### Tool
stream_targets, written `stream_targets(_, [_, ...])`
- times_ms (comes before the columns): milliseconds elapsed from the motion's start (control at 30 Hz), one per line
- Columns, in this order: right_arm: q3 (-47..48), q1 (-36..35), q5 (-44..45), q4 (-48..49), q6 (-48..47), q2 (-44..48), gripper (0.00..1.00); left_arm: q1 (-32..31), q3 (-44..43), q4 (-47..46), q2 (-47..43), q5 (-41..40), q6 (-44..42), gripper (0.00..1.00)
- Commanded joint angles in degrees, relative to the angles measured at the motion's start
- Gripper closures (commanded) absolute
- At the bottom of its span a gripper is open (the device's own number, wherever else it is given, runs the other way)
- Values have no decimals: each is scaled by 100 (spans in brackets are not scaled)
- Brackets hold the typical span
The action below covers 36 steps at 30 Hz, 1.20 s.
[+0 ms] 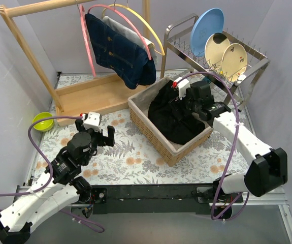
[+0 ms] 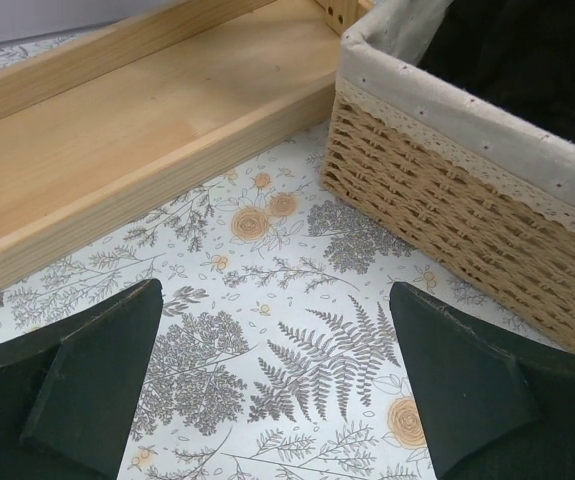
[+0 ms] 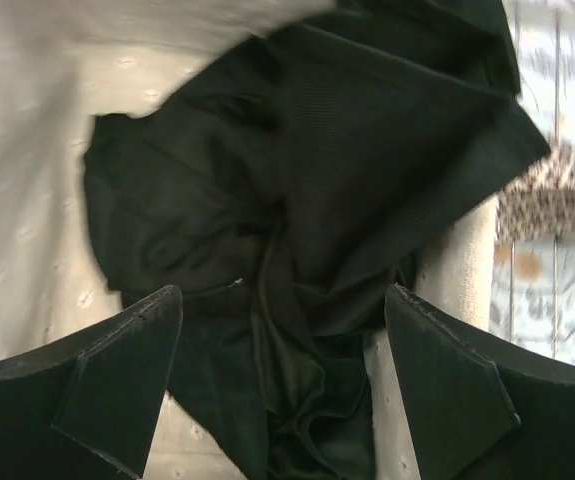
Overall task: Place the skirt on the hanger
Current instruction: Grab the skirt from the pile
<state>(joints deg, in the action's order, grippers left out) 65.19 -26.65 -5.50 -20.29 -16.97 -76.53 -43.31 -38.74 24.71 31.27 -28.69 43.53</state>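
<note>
Both of my tools are released: my right gripper hangs spread just above the black skirt, which lies crumpled in the wicker basket beneath it. My left gripper hovers spread over the floral tablecloth, with the basket ahead to its right.

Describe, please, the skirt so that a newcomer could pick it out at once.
Start at the wicker basket with pale lining, just right of the wooden rack. The skirt is the crumpled cloth heaped inside it. It is black, whereas the blue denim garment hangs up on the rack.
</note>
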Motion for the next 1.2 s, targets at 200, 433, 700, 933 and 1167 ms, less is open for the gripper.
stream_targets(200, [2,64,1067,720,1275,-801,13,-2,508,-634,-499,-208,-11,2])
stream_targets(433, [161,213,1043,623,1250,-1391,41,-2,517,-616,-525,-111,33,2])
stream_targets(700, [897,196,-326,316,293,-136,99,-2,517,-652,-648,100,51,2])
stream_targets(933, [3172,187,-1900,-543,-52,464,99,-2,175,-932,-727,1205,-301,2])
stream_targets(1167, [5309,187,-3543,-652,772,-80,99,7,-783,-1425,-333,3192,-626,2])
